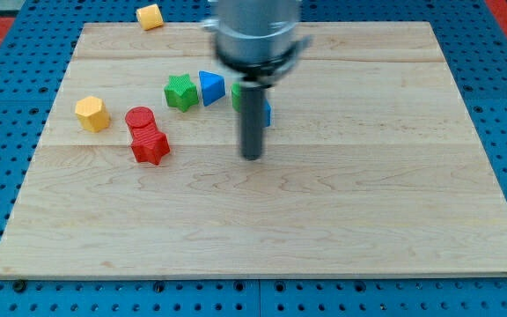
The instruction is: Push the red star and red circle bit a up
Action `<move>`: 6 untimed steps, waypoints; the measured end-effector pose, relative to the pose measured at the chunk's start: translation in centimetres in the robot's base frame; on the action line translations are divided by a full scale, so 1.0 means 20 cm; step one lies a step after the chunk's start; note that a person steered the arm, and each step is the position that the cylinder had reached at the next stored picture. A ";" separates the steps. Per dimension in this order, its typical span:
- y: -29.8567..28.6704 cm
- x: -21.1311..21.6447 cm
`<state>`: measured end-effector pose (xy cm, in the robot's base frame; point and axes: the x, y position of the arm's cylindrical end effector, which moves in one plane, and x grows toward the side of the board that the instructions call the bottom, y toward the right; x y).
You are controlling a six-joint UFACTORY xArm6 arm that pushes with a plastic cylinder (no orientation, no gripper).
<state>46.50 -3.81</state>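
Red star: left-centre of the tabletop, touching the red circle just above it.
My tip: centre frame, right of both, well apart.
Pincer: none fitted, so no grip state.
Handling: likely light, rigid, prone to sliding; push the star's lower edge.

Light is bright and even, apparently from overhead. The board shows no glare, and the blocks cast only faint, short shadows. The arm's grey housing at the view's top is blurred, while the rod is slightly soft. Edges look undistorted.
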 end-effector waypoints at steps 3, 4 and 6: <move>-0.60 0.10; -0.59 -0.05; -0.85 0.04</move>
